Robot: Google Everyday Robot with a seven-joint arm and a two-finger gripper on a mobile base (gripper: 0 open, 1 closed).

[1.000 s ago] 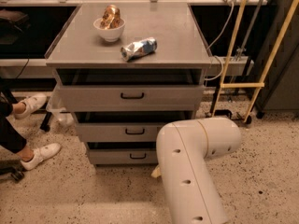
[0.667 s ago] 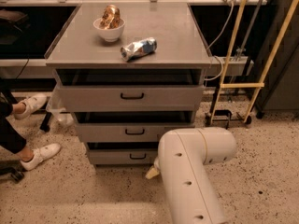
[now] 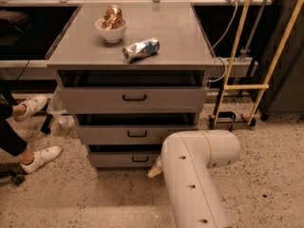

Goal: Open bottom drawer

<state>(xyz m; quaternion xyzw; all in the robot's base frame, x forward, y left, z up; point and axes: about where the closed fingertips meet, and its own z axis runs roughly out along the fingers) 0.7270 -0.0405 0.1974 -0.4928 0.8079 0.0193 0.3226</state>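
Alignment matters: the gripper, low beside the bottom drawer's handle at the cabinet's foot and largely hidden behind the arm, should catch that loop squarely and pull straight outward. Whether it is clenched or released, I cannot tell.
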